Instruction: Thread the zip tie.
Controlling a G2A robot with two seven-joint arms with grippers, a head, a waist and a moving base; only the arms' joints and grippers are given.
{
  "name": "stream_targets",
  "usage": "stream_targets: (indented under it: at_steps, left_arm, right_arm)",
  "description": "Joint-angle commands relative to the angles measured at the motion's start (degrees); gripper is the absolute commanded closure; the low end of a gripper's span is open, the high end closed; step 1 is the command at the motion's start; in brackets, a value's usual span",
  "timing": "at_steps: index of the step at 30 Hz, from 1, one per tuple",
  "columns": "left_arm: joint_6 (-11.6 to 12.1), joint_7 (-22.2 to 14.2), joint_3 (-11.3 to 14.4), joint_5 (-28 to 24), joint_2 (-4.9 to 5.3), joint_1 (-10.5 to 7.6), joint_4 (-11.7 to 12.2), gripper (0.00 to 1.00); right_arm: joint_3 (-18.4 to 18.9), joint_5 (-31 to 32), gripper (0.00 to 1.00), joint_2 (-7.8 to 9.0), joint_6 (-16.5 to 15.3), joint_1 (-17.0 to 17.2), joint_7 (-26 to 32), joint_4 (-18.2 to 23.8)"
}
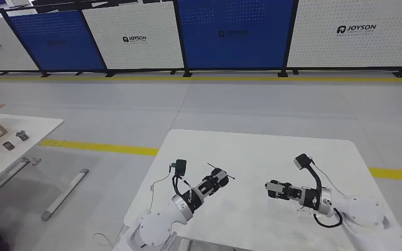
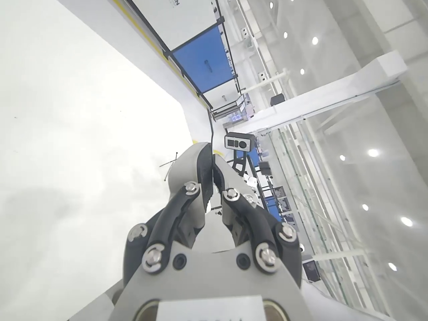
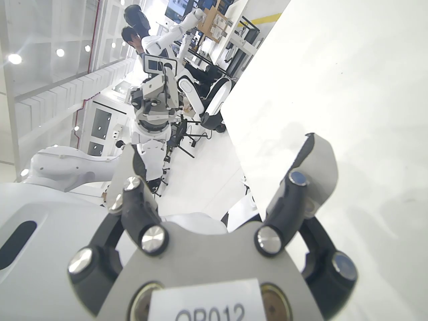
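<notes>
Left end effector [image 2: 211,165]: clenched on zip tie [image 2: 212,128], strap protruding past it. Right end effector [image 3: 222,148]: released, empty, apart from zip tie; best pinch tail near tip, squarely.

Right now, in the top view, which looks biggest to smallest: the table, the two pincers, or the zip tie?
1. The table, by far.
2. The left pincer and the right pincer: they look alike, so no ranking.
3. The zip tie: a thin black line in the left pincer.
</notes>
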State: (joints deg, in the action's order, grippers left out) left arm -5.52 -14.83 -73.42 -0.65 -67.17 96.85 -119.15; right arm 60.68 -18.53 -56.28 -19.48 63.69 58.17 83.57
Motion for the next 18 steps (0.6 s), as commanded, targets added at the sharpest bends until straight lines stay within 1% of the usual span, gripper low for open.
stream_targets:
  at_steps: [1, 8, 10, 12, 13, 14, 15, 18]
  left_arm:
    - [0.0, 0.0, 0.0, 0.0, 0.0, 0.0, 0.0, 1.0]
    - [0.0, 0.0, 0.0, 0.0, 0.0, 0.0, 0.0, 1.0]
    - [-0.1, 0.9, 0.0, -1.2, -0.11, -0.27, -0.6, 1.0]
    - [0.0, 1.5, -0.6, -4.6, -0.25, -0.49, -3.1, 1.0]
    - [0.2, 1.8, -1.0, -5.9, -0.27, -0.31, -4.6, 1.0]
    - [0.2, 2.2, -1.5, -7.4, -0.3, 0.06, -6.0, 1.0]
    - [0.1, 2.4, -2.2, -9.1, -0.31, 0.46, -8.0, 1.0]
    - [-0.5, 2.3, -4.0, -11.7, -0.23, 1.58, -12.4, 1.0]
  right_arm:
    - [0.0, 0.0, 0.0, 0.0, 0.0, 0.0, 0.0, 0.0]
    - [0.0, 0.0, 0.0, 0.0, 0.0, 0.0, 0.0, 0.0]
    - [0.0, 0.0, 0.0, 0.0, 0.0, 0.0, 0.0, 0.0]
    - [0.0, 0.0, 0.0, 0.0, 0.0, 0.0, 0.0, 0.0]
    - [0.0, 0.0, 0.0, 0.0, 0.0, 0.0, 0.0, 0.0]
    - [0.0, 0.0, 0.0, 0.0, 0.0, 0.0, 0.0, 0.0]
    - [0.0, 0.0, 0.0, 0.0, 0.0, 0.0, 0.0, 0.0]
    - [0.0, 0.0, 0.0, 0.0, 0.0, 0.0, 0.0, 0.0]
